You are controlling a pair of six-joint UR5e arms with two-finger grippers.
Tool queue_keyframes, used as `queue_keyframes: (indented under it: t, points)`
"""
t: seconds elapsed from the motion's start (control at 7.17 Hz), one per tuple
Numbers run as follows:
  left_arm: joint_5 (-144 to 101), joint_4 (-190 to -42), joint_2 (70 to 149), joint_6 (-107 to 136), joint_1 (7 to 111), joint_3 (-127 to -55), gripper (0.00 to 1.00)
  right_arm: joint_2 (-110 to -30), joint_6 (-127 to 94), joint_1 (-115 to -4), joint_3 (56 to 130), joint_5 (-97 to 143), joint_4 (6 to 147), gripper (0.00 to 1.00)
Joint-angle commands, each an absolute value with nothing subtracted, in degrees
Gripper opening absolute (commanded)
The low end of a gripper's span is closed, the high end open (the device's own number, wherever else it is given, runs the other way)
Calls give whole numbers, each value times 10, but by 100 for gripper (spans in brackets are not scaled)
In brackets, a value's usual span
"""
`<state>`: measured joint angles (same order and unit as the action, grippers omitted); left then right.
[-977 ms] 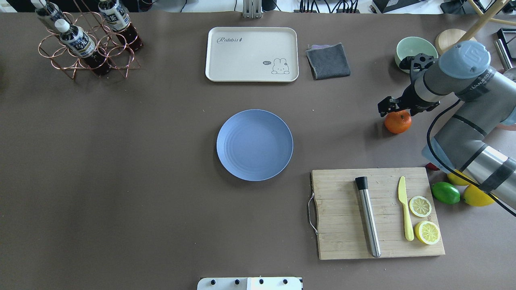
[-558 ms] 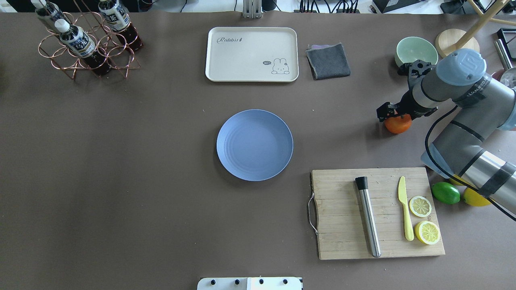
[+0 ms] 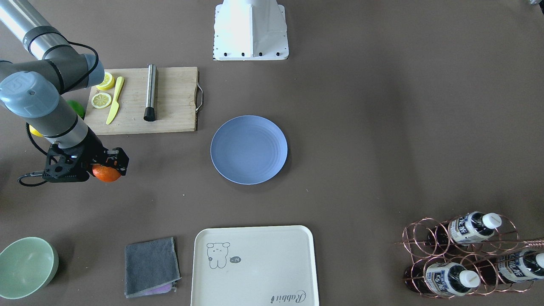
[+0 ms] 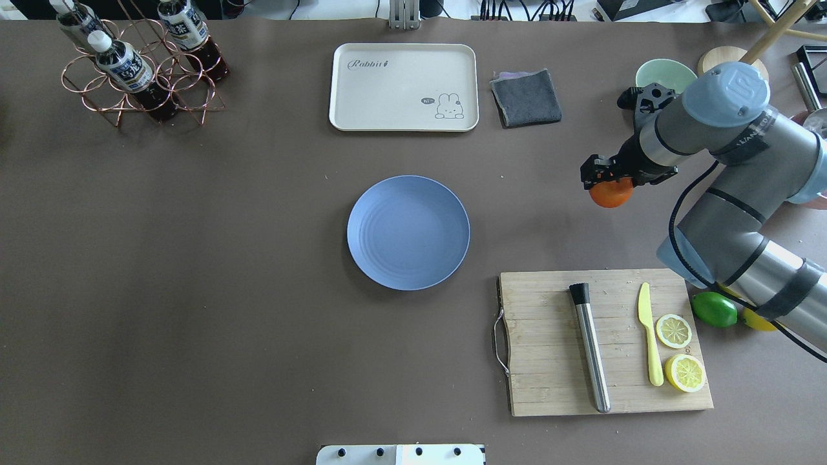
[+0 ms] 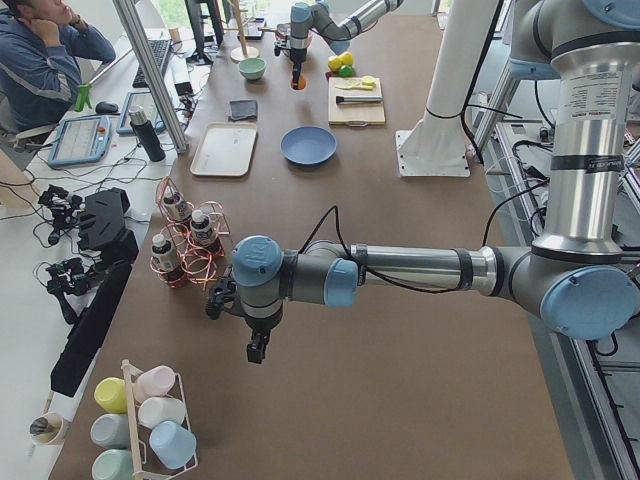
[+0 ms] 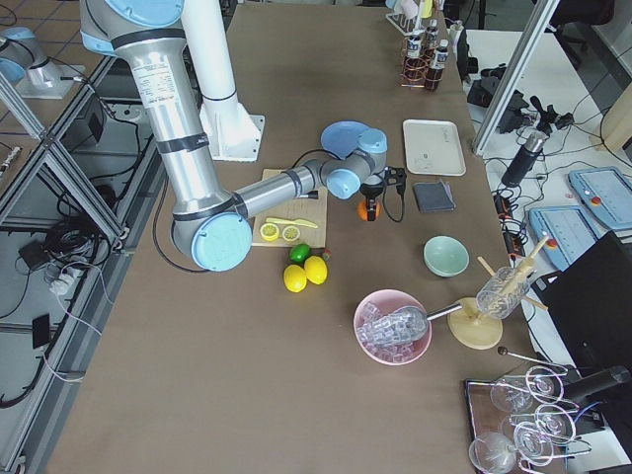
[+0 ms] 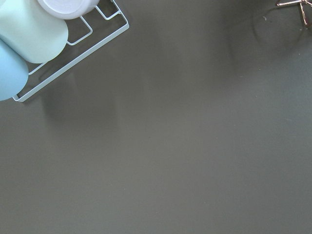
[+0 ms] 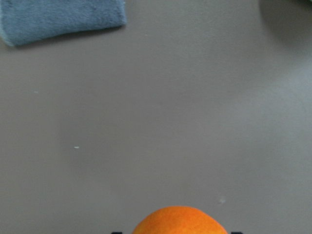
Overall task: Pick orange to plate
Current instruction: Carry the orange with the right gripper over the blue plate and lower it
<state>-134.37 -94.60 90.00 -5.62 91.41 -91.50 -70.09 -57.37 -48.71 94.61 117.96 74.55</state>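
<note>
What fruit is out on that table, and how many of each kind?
orange: 1
lime: 1
whole lemons: 2
cut lemon halves: 2
strawberry: 1
Total: 7

**Overhead exterior:** from behind the robot, looking forward and down on the whole table, with the plate (image 4: 408,232) central.
**Front-facing:** from the opposite side, steeply downward, with the robot base (image 3: 250,29) at the top. It covers the same tabletop, turned end for end.
**Exterior left and right:** distant and elevated, from the two table ends, looking along the table.
**Left wrist:** close above the bare tabletop, with pastel cups (image 7: 29,31) at its corner.
**Right wrist:** close above the table, with the orange (image 8: 179,220) at its lower edge.
</note>
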Motion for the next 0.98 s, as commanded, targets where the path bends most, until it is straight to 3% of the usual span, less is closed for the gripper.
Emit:
queue_keyframes:
  t: [0.0,0.42,0.84]
  points:
    - [-1349,-945,898,-56,913,-915,98,-573,-735,-415,983,1138,892,0]
    - [-1349,-945,889,-56,913,-915,98,-399,-930,-316,819,1024,917,0]
    - [-1357,-946,884,-56,913,-916,98,-395,-938,-271,806,997,905,0]
